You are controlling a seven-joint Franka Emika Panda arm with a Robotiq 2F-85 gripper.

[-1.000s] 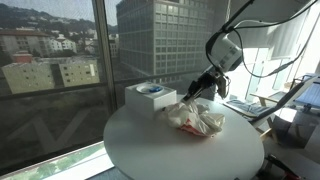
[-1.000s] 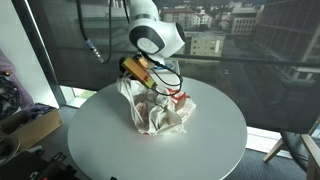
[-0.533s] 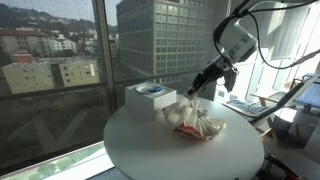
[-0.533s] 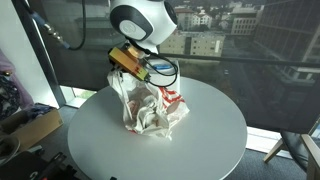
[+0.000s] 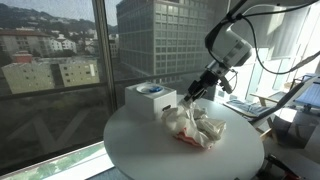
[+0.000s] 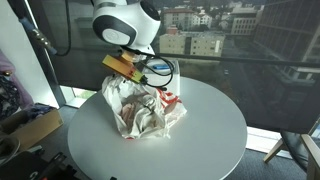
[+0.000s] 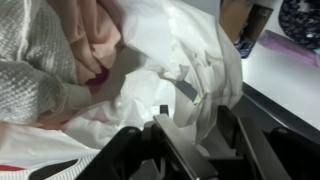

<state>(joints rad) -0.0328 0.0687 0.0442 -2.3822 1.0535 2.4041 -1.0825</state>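
We can read nothing here. Red print on the plastic bag (image 6: 165, 108) below the hand (image 6: 143, 84) is too blurred.

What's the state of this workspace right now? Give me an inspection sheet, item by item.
Surface: round white table.
Job's things: white plastic bag with red print, crumpled on the table; a knitted cloth and a pink cloth lie inside.
Clutter: white box beside the bag, on the window side.
Grippers: gripper at the bag's upper edge, partly open.
Cables: black cables loop at the wrist.
Surroundings: window with city buildings outside.
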